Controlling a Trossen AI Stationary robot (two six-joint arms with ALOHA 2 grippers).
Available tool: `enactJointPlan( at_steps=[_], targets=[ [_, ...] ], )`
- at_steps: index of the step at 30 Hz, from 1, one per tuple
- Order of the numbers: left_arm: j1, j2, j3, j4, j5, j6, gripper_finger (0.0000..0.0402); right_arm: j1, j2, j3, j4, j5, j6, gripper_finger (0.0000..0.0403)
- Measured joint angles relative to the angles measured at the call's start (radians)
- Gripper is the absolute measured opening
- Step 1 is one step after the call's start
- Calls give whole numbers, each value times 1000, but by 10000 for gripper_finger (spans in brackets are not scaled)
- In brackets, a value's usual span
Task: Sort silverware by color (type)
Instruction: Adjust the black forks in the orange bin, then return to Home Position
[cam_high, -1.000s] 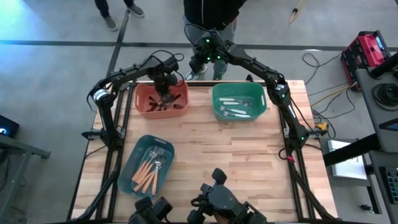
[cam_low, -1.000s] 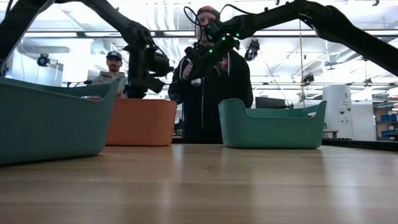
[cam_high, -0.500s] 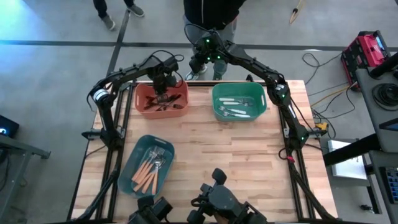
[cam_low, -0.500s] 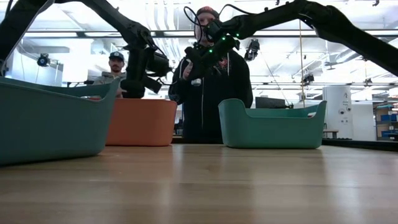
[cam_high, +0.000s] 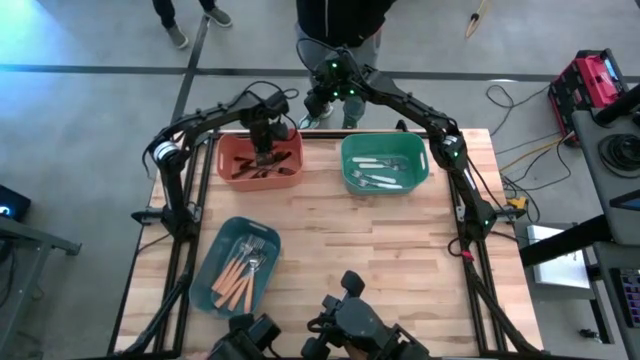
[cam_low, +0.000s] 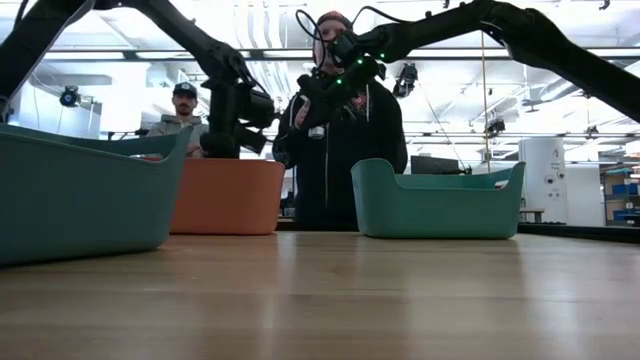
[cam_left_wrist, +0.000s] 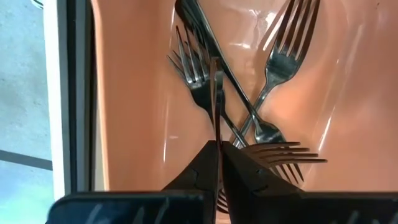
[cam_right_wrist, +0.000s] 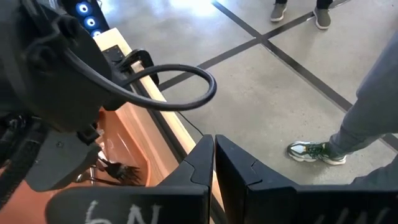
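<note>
I have the left gripper (cam_high: 264, 150) hanging above the orange bin (cam_high: 228, 170), its fingers closed on a thin black utensil. In the left wrist view the black forks (cam_left_wrist: 249, 106) lie crossed on the bin floor directly below the fingertips, one fork's tines just beside the tips but not pinched.

The right gripper (cam_high: 318, 100) sits past the far table edge, beyond both far bins, its fingers pressed together and empty; a person (cam_low: 340, 130) stands just behind it.

Judging by how things lie, I think the sort is essentially done. The other black pieces are in the orange bin under my left gripper. The white-handled utensils (cam_high: 378, 172) rest in the green bin (cam_high: 425, 165), on the side toward the right arm. The orange-handled forks (cam_high: 238, 275) are gathered in the blue bin (cam_high: 205, 270), well nearer the camera side than either gripper. I see no loose piece on the wooden table (cam_high: 350, 240), though from overhead the small metal heads in the blue bin are hard to tell apart, so a stray kind could be mixed in there. What is left, as I judge it, is to release the held utensil, lift the left arm clear and park both arms.
</note>
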Motion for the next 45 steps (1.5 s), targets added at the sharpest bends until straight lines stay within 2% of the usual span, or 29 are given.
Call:
enactJointPlan(
  at_steps=[12,24,37,45],
  targets=[
    [0,17,0,24,0,-2,2,0,0,0,-12,0,0,9],
    [0,15,0,34,-1,-36,68,0,-2,0,-13,0,0,9],
    [5,-50,80,33,6,-92,73,0,-20,0,-17,0,20,9],
    [27,-184,71,94,184,-153,67,0,-47,0,-36,-3,13,9]
  ],
)
